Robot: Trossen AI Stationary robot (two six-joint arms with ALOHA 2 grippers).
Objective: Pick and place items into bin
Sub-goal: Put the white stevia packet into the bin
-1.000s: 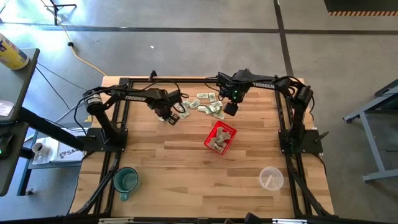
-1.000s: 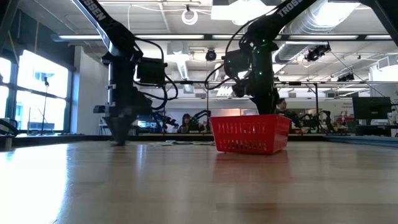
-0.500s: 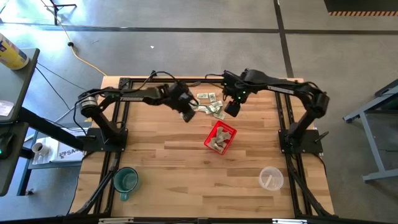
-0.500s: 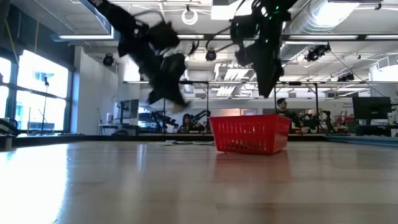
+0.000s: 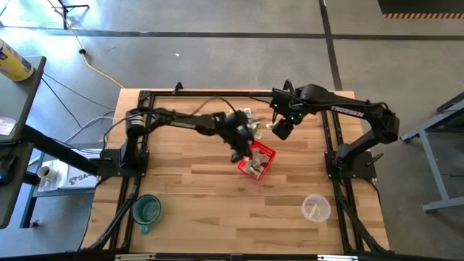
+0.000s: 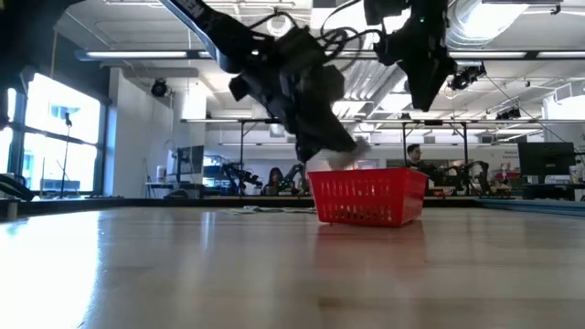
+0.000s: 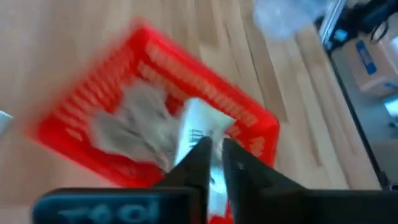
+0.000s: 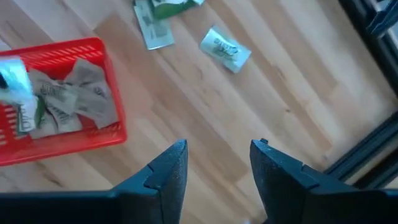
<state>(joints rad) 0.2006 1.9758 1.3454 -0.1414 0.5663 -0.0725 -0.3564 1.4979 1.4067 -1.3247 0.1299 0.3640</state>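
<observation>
Left wrist view: left fingers [image 7: 214, 155] clamped on slip [image 7: 202, 127], bin [image 7: 81, 106] directly beneath. Best released low, over centre. Right fingers [image 8: 214, 158] apart, empty, beside bin.

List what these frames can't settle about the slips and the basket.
- Loose slips, high view: left arm covers part of the pile; no count.
- Slips in the red basket, left wrist view: blurred heap.
- Slip in left gripper: print illegible.
- Basket contents, low view: wall hides them.
</observation>
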